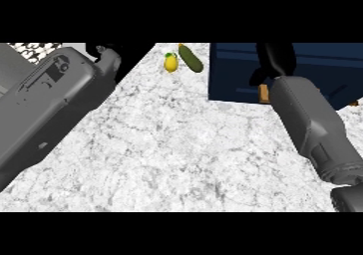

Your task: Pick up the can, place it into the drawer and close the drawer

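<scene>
The dark blue drawer [236, 74] stands open at the upper right of the head view. My right hand [278, 59] is over its inside, fingers straight and pointing away from me, thumb spread to the left. A small orange-brown piece, apparently the can [264, 93], shows just left of my right wrist near the drawer's front wall. The forearm hides most of it, and the hand is not curled round it. My left hand [116, 54] sits at the upper left, partly cut off by the view's top edge.
A yellow lemon [170, 62] and a dark green cucumber [190, 58] lie on the marbled counter [177, 149] just left of the drawer. My left forearm [45, 109] fills the left side. Another orange speck [354, 103] shows at the drawer's right.
</scene>
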Controlling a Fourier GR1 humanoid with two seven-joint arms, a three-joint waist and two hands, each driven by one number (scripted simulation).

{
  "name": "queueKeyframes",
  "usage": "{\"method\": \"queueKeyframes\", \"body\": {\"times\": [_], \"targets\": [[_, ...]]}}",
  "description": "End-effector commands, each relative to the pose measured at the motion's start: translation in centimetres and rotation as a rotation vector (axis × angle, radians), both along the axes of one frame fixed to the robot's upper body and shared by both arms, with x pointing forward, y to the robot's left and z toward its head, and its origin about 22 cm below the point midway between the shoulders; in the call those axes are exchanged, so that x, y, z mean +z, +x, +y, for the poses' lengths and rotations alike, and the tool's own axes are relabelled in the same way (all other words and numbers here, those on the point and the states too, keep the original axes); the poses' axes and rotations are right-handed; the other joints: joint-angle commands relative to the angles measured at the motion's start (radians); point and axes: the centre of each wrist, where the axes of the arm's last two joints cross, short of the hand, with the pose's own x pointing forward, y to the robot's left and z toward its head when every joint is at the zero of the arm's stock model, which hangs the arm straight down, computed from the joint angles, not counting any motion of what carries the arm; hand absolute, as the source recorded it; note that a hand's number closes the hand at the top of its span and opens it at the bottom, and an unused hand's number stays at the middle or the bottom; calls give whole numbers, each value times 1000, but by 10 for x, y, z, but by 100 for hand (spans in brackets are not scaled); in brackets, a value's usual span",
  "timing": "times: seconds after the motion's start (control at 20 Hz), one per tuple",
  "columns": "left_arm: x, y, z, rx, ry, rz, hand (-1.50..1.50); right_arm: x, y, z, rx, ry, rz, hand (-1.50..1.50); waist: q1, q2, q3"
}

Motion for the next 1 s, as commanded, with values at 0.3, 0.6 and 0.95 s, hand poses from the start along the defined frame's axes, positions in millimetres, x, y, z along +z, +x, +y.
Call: {"method": "queueKeyframes", "body": {"times": [0.3, 0.6, 0.95], "targets": [[-3, -10, 2, -31, 1, 3, -150, 50, 17, -7, 5, 26, -20, -150, 34, 11, -2], [3, -13, 8, -32, -17, 21, -150, 35, 15, 21, 140, 420, 85, -150, 31, 2, 3], [-5, -18, 9, -34, -5, 24, -150, 47, 19, 13, 174, 702, 92, -150, 28, 5, 0]]}}
